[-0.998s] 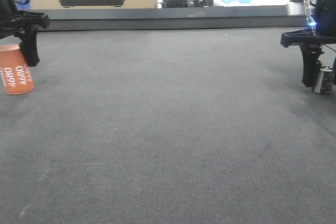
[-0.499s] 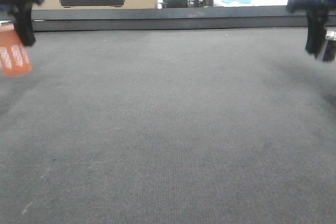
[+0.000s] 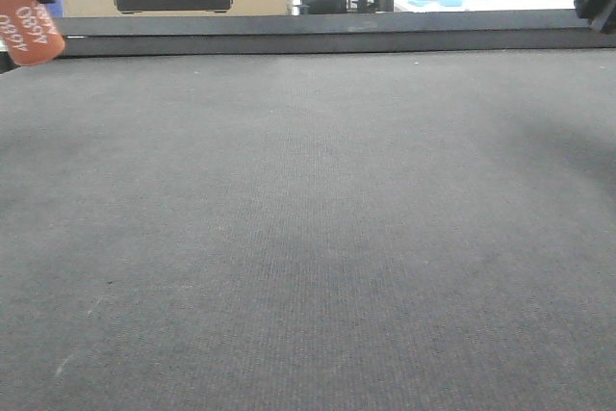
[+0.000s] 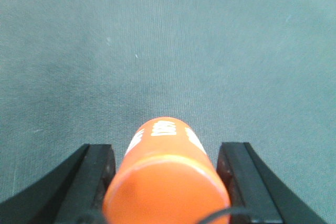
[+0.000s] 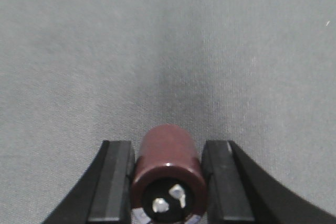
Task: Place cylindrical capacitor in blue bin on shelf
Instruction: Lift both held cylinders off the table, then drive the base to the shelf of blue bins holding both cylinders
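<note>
Currently | my right end effector (image 5: pixel 168 153) clamps the cylindrical capacitor (image 5: pixel 168 169) above the tabletop (image 5: pixel 168 35) | my left end effector (image 4: pixel 165 153) grips the orange 4680 cylinder (image 4: pixel 167 182) | risk: the smooth round body may slip or tilt in my hold during transit | blue bin partly in view

So the table (image 3: pixel 308 238) is just one big sheet of dark grey ribbed carpet, with a darker raised rail (image 3: pixel 308 42) running along the far edge and a few pale flecks (image 3: pixel 64 365) near the front-left corner.
</note>
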